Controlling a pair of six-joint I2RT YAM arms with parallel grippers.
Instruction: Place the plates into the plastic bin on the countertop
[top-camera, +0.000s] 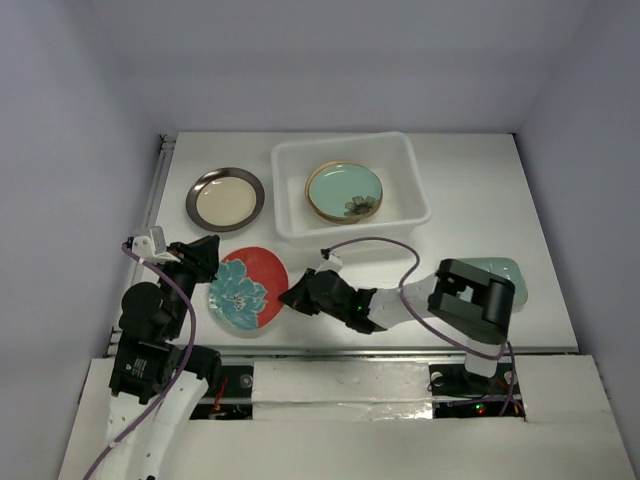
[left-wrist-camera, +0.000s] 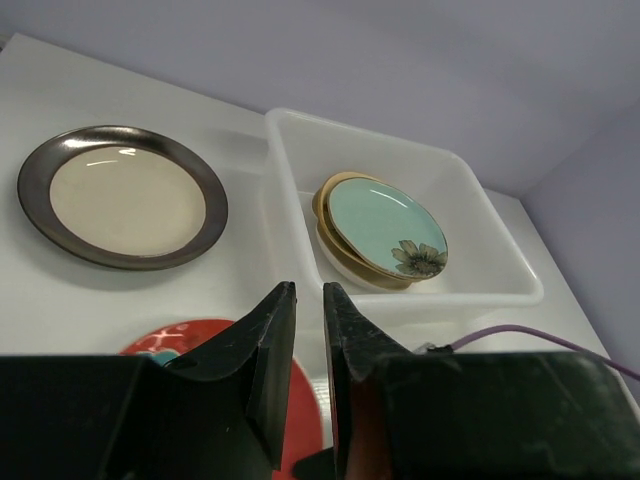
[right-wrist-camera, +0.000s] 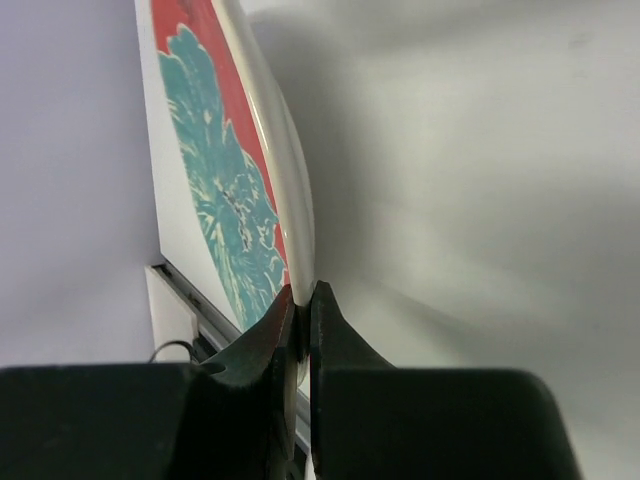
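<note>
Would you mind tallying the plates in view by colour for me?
cream plate, dark rim: 1
teal plate: 1
red-and-teal plate: 1
pale green plate: 1
Total: 4 with faces showing; any stacked under the teal plate in the bin cannot be counted.

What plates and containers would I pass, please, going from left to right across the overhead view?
Dark-rimmed cream plate → plastic bin holding the teal flower plate → pale green plate. The red plate overlaps the first, so I omit it.
</note>
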